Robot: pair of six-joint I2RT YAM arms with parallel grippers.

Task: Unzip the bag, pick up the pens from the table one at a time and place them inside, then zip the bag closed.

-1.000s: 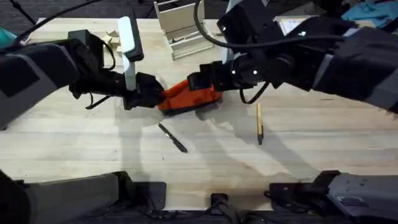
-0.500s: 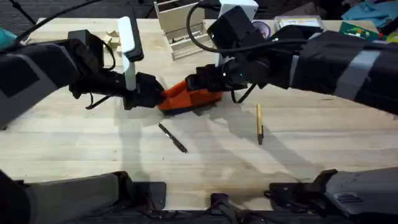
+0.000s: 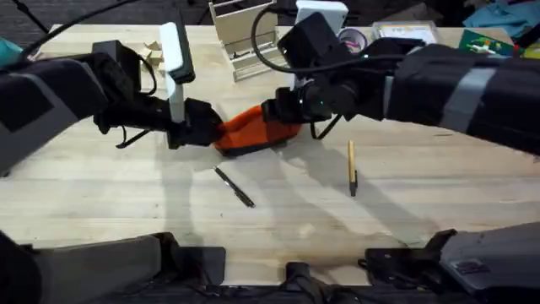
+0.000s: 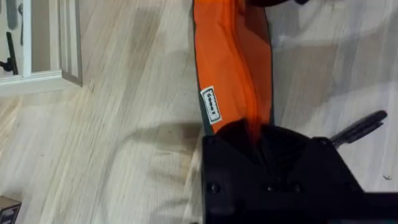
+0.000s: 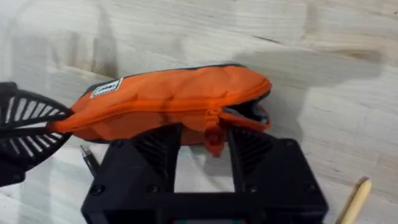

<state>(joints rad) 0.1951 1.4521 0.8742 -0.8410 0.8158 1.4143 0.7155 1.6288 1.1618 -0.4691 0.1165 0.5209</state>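
The bag (image 3: pixel 251 131) lies on the table (image 3: pixel 422 211) near the middle, a little toward the far edge, with its zipper side up and an arm at each end. The left gripper (image 3: pixel 207 128) is clamped on the bag's left end; in the left wrist view its black fingers (image 4: pixel 231 134) close over the orange fabric just past a small white label (image 4: pixel 211 104). The right gripper (image 5: pixel 204 144) sits over the other end with its fingers spread narrowly on either side of the orange zipper pull (image 5: pixel 212 129), which hangs between them; whether they actually pinch it cannot be told. The zipper is parted only at the right end, where a short dark mouth (image 5: pixel 252 109) gapes, and nothing can be seen inside. The black pen (image 3: pixel 234 187) lies on the table nearer the front edge, just in front of the bag, angled. The tan pen (image 3: pixel 352 166) lies to the right of it, pointing toward the front edge with its dark tip forward. A light wooden rack (image 3: pixel 240 35) stands at the far edge behind the bag.
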